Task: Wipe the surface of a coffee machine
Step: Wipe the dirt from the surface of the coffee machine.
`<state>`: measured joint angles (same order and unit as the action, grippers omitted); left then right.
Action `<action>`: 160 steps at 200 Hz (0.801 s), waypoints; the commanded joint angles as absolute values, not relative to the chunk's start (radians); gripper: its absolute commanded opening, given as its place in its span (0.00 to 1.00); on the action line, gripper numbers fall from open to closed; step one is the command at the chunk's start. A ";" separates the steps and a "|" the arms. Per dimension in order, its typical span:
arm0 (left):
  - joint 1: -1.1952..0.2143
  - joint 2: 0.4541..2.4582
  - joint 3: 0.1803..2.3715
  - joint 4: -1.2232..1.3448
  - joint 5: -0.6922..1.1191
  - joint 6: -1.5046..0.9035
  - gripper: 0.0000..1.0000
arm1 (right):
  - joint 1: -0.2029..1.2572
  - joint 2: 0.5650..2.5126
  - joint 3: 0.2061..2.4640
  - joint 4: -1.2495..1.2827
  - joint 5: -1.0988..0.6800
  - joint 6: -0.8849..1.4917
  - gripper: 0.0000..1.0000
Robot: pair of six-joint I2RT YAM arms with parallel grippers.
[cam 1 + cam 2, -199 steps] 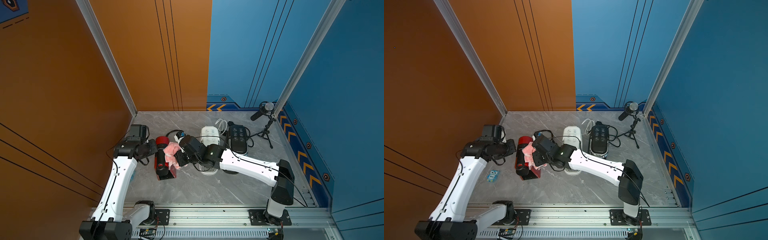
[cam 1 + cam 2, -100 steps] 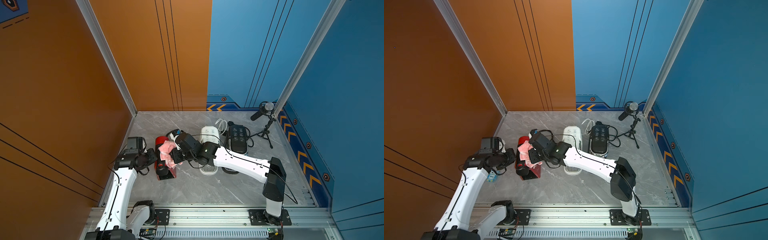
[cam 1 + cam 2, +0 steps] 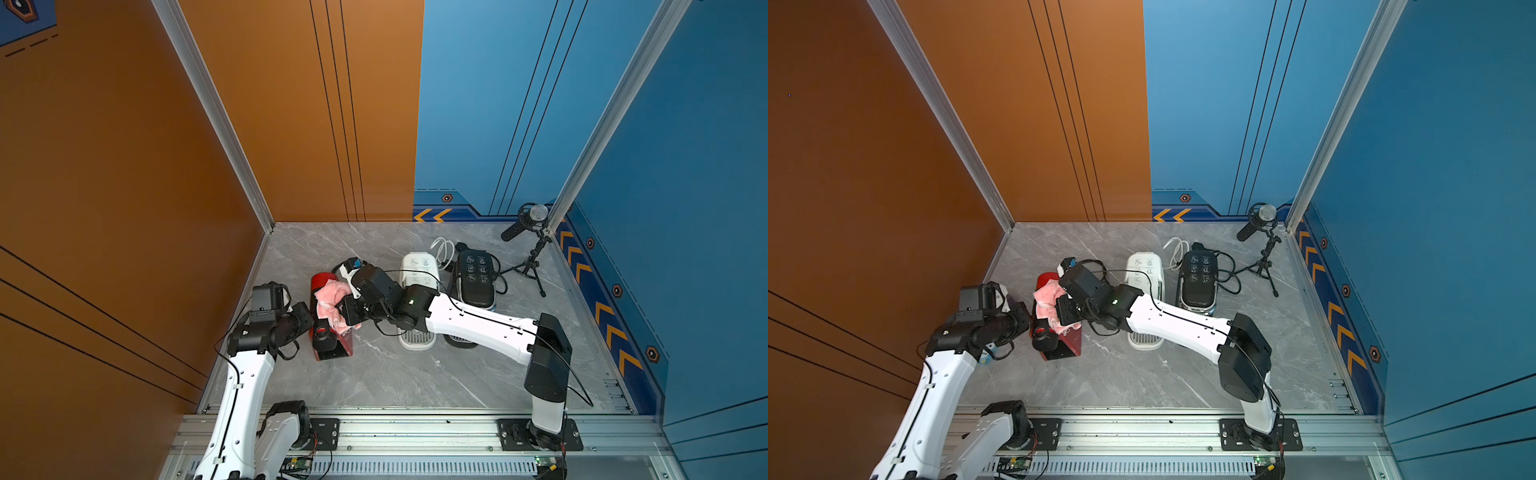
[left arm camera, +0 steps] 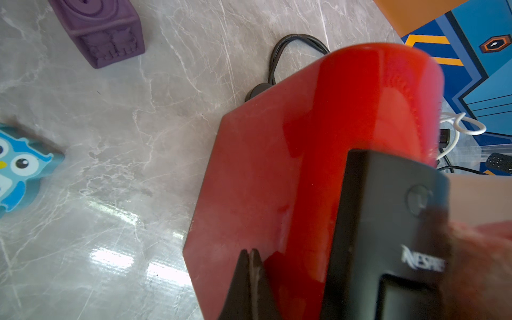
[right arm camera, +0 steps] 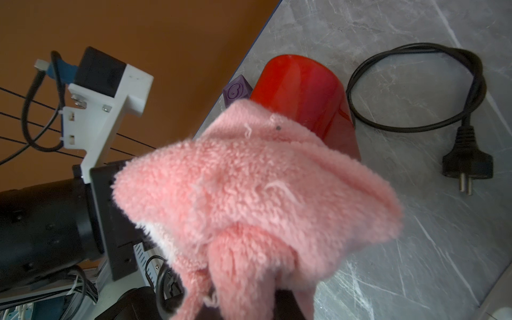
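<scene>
Red gloss plastic, rigid shell. The coffee machine [image 3: 344, 345] stands on the grey marble desk [image 3: 395, 374] near the orange wall, left of the white machine [image 3: 417, 270] and the black one [image 3: 476, 276].

- Left fingers [image 4: 238, 279]: closed, empty, tips at the flat red side panel. I cannot tell if they touch it.
- Cloth [image 5: 249, 194]: pink, fluffy, limp. It drapes over the machine's top and front.
- Right fingers [image 5: 285, 304]: clamped on the bunched end of the cloth, mostly buried in pile.

Handling, my estimate:
- The shell is smooth and likely slippery, and the desk is polished, so a sideways wipe could slide or tip the machine.
- Brace low on the flat side panel, not on the rounded top.
- The cloth weighs next to nothing and folds over itself. Keep the grip on the gathered part so a broad flap meets the surface.
</scene>
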<state>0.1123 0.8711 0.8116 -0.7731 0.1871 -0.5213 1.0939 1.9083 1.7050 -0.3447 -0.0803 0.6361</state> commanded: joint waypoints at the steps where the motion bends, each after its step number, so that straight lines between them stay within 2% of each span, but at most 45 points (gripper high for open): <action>1: 0.110 0.860 0.801 -0.773 0.275 -0.525 0.00 | 1.079 1.905 1.643 -0.283 -0.093 0.680 0.00; 48: 0.110 0.864 0.804 -0.762 0.277 -0.520 0.00 | 1.077 1.919 1.568 -0.225 -0.103 0.726 0.00; 160: 0.110 0.888 0.825 -0.743 0.291 -0.511 0.00 | 1.120 2.056 1.545 -0.206 -0.060 0.757 0.00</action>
<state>0.1169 0.8848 0.8131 -0.7605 0.1936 -0.5205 1.0874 2.0052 1.5471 -0.2504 -0.0441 0.7387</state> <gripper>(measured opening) 0.041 0.175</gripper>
